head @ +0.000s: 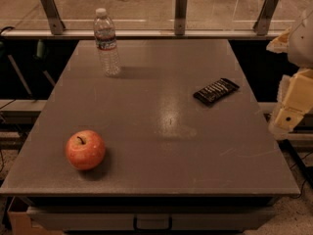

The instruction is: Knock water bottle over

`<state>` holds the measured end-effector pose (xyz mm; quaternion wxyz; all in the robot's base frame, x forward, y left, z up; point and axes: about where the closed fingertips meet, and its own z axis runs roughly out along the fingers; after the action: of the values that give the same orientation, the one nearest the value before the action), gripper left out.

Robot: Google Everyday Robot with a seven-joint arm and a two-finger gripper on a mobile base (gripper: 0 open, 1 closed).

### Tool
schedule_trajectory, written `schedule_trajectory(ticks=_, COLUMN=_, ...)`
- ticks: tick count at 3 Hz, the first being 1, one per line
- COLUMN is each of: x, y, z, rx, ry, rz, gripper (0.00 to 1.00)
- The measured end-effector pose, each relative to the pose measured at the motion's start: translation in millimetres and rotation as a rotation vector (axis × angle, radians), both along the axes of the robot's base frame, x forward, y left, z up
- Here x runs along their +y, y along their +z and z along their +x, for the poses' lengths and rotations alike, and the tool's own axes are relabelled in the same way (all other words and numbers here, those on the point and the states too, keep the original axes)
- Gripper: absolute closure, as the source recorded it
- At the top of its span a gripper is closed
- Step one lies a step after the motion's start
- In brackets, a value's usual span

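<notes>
The water bottle (107,42) stands upright at the far left of the grey table (161,146). It is clear and ribbed, with a white cap and a red-and-white label band. My gripper (287,117) hangs at the right edge of the view, beside the table's right side and partly cut off. It is far from the bottle, roughly a table's width to its right and nearer to me, and it touches nothing.
A red apple (85,149) lies at the near left of the table. A black snack packet (216,91) lies right of centre. A glass railing with metal posts (181,11) runs behind the table's far edge.
</notes>
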<state>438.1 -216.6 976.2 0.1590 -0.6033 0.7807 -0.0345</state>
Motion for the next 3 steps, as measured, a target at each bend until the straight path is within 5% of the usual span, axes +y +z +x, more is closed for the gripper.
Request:
schedule_trajectory(ticks=2, x=7.1, y=-3.2, z=14.8, rx=-0.003, ry=0.014, rz=0.057, gripper=0.00)
schedule_trajectory(ticks=3, x=40.7, y=-5.2, z=59.5, rx=-0.038, ry=0.095, rz=0.130, gripper=0.00)
